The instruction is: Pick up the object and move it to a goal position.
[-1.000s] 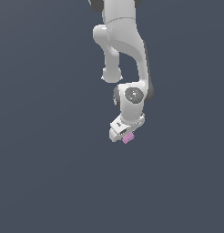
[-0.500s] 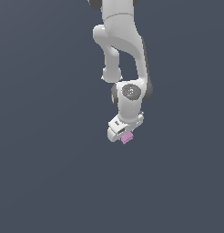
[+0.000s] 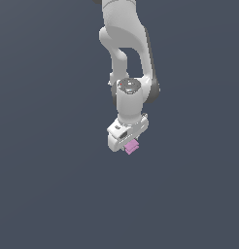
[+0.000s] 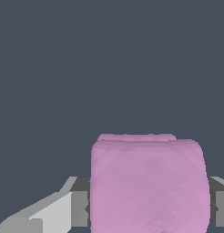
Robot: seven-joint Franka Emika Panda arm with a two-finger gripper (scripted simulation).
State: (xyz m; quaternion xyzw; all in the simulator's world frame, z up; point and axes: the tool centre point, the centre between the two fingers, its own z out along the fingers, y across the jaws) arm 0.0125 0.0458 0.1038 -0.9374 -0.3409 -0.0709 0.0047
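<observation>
Gripping the pink object [image 4: 149,184] by its two flat sides, our gripper [image 3: 127,142] is clamped on it, pads [image 4: 80,208] touching. It sits just under the white hand, off the floor. We judge it light, rigid, matte, low slip risk.

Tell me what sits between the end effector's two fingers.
The pink object fills the gap between the fingers, with a dark pad against each of its sides. The wrist view shows this; in the exterior view it peeks out below the end effector.
</observation>
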